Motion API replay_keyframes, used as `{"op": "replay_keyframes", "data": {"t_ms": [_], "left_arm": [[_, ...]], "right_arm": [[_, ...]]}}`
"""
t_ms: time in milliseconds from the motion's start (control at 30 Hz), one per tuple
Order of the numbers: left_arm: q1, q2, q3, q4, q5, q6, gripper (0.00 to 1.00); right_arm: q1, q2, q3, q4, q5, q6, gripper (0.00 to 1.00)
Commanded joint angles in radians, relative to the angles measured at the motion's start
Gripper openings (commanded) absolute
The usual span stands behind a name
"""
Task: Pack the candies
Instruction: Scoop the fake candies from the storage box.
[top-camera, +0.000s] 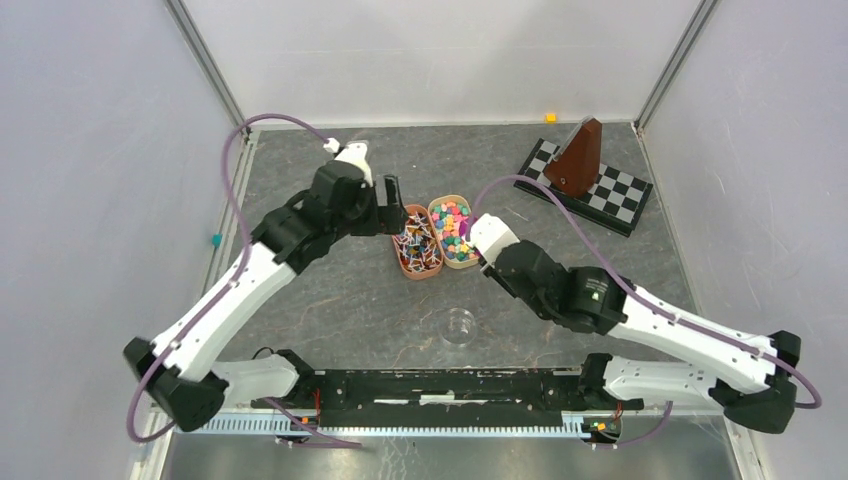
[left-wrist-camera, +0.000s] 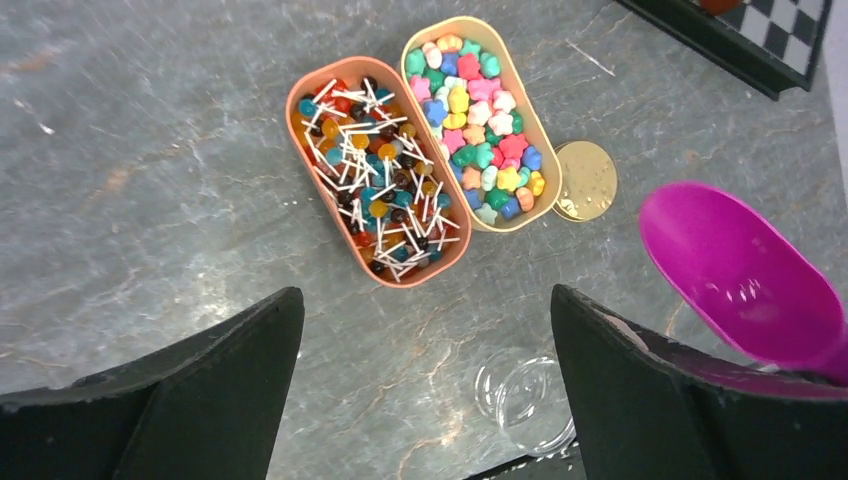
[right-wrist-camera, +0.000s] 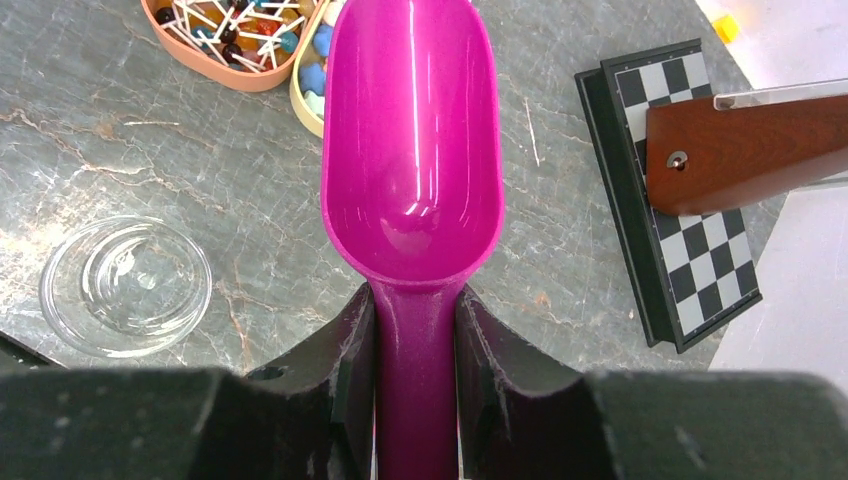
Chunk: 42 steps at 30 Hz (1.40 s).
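Note:
The candies (top-camera: 454, 226) are small star-like pieces in mixed colours, filling a tan oval tray (left-wrist-camera: 545, 155); they also show in the left wrist view (left-wrist-camera: 475, 125). My right gripper (right-wrist-camera: 415, 300) is shut on the handle of an empty magenta scoop (right-wrist-camera: 412, 140). The scoop's bowl hovers over the tray's right side and also shows in the left wrist view (left-wrist-camera: 735, 270). A small clear glass dish (top-camera: 459, 326) stands empty on the table nearer the arms, left of the scoop (right-wrist-camera: 125, 285). My left gripper (left-wrist-camera: 425, 300) is open and empty, held above the table beside the trays.
An orange oval tray (top-camera: 398, 250) of white-sticked sweets touches the candy tray's left side. A gold lid (left-wrist-camera: 585, 180) lies right of the candy tray. A checkerboard (top-camera: 610, 195) with a brown wooden metronome (top-camera: 578, 158) stands back right. A small yellow cube (top-camera: 550, 117) lies at the back wall.

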<state>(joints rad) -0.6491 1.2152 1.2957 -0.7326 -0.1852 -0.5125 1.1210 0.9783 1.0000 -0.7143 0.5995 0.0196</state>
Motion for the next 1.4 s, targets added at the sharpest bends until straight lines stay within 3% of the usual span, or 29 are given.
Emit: {"op": "replay_keyframes", "data": {"t_ms": [0, 500, 700, 867, 1367], "left_arm": [[0.003, -0.150, -0.042, -0.042, -0.043, 0.157, 1.00], [0.003, -0.547, -0.296, 0.061, 0.116, 0.258, 1.00], [0.003, -0.657, -0.383, 0.102, 0.164, 0.192, 1.00], [0.003, -0.703, -0.445, 0.122, 0.254, 0.157, 1.00], [0.003, -0.711, -0.477, 0.069, 0.211, 0.166, 1.00]], "right_arm": [[-0.052, 0.078, 0.108, -0.062, -0.072, -0.011, 0.00], [-0.198, 0.360, 0.335, -0.306, -0.167, -0.003, 0.00], [-0.222, 0.455, 0.400, -0.380, -0.165, 0.004, 0.00], [-0.224, 0.545, 0.462, -0.427, -0.154, 0.014, 0.00], [-0.240, 0.757, 0.551, -0.466, -0.149, -0.007, 0.00]]}}
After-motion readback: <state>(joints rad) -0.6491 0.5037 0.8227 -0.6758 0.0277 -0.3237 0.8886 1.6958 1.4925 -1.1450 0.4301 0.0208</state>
